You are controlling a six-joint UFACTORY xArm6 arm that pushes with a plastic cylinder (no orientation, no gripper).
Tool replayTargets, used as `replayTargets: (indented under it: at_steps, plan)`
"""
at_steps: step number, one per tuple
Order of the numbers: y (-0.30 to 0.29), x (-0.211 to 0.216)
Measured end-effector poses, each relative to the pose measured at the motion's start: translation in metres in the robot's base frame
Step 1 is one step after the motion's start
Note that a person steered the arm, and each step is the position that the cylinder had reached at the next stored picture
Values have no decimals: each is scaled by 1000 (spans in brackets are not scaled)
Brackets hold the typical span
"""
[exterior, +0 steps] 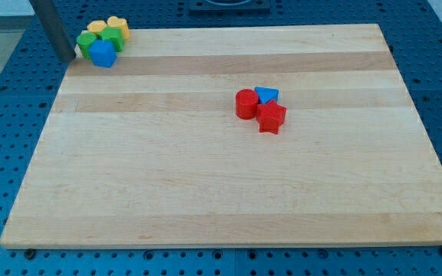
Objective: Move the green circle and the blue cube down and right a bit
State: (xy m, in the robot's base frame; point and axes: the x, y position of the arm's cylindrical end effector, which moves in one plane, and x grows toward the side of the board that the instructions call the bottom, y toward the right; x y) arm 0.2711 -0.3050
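The blue cube (103, 54) sits at the board's top left corner, at the bottom of a tight cluster. A green block (88, 41), rounded like a circle, touches it on the upper left. A second green block (113, 38) touches it on the upper right. The dark rod comes down from the view's top left, and my tip (68, 59) rests just left of the cluster. It is near the board's left edge, a short gap from the green circle and the blue cube.
Two yellow blocks (97, 28) (119, 25) lie behind the green ones at the board's top edge. A red circle (245, 103), a blue triangle (266, 95) and a red star (271, 117) are bunched right of centre. The wooden board (206, 192) lies on a blue pegboard.
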Motion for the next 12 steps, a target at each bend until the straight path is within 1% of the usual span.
replayTargets:
  at_steps: [1, 2, 3, 5, 7, 8, 10, 11, 12]
  plan:
    - [0, -13]
    - [1, -54]
    - [1, -80]
    - [3, -80]
    - [0, -75]
    - [0, -60]
    - [0, 2]
    - [0, 17]
    - [0, 6]
